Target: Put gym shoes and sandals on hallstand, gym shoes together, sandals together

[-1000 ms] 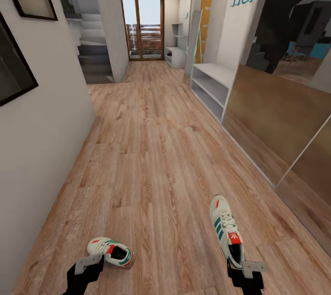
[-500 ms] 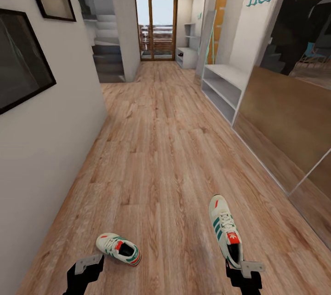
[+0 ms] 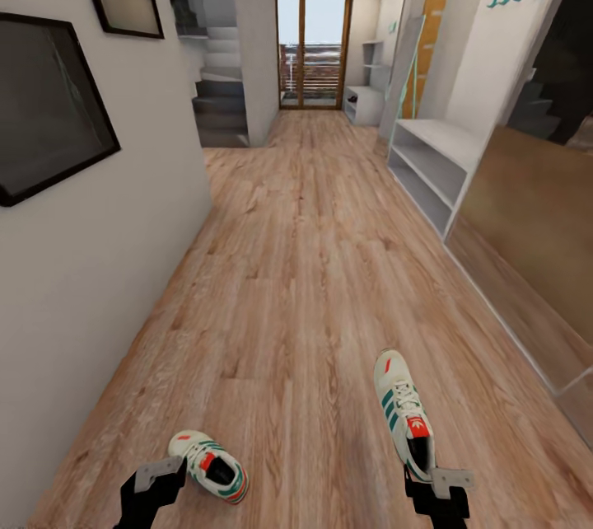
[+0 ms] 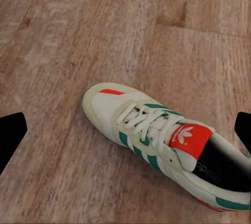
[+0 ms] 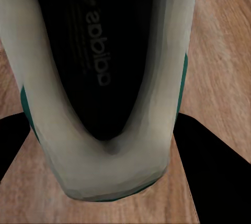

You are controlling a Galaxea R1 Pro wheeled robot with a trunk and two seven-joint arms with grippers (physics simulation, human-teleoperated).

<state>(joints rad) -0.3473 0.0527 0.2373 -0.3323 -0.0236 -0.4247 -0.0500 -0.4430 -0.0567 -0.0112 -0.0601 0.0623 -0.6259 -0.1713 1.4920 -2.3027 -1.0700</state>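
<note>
Our right claw point(image 3: 434, 486) is clamped on the heel of one gym shoe point(image 3: 403, 414), fingers point(image 5: 209, 166) pressed to either side of it, the toe pointing up the corridor. Our left claw point(image 3: 156, 481) hangs with its fingers spread wide above the other gym shoe point(image 4: 162, 145), which lies on the wood floor point(image 3: 296, 265) just beside it. The shoe rack point(image 3: 436, 166) stands well ahead along the right wall. The heel hold looks shallow to us, so the long shoe could swing or slip free while we drive. Rolling on without the floor shoe would cost us a return trip.
</note>
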